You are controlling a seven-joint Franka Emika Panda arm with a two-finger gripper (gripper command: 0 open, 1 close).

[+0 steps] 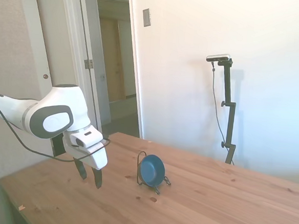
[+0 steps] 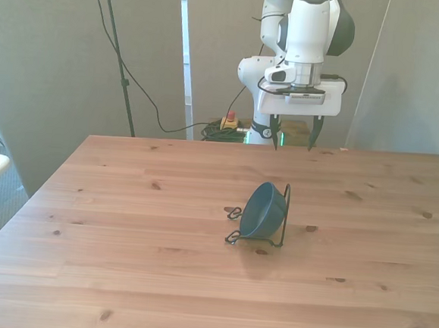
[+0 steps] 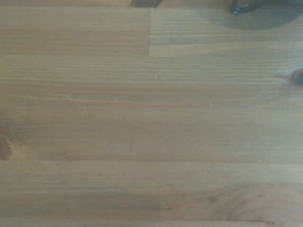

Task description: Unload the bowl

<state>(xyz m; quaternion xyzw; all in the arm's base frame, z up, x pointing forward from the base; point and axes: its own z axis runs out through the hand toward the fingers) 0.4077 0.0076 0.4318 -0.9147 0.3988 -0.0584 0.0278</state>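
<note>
One bowl [image 2: 263,211] propped in wire stand [image 2: 279,228]; hand [image 2: 291,140] spread, apart.

No text, label, brand, number or sign can be read anywhere, neither on the white robot arm's wrist housing [image 2: 299,99] nor on the small glossy blue bowl [image 2: 263,211]

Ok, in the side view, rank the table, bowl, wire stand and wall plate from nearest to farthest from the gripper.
From the open gripper:
1. Table, directly beneath it.
2. Wire stand and bowl, mid-table; the bowl leans in the stand, so too close to call.
3. Wall plate, high on the wall beside the doorway.
</note>
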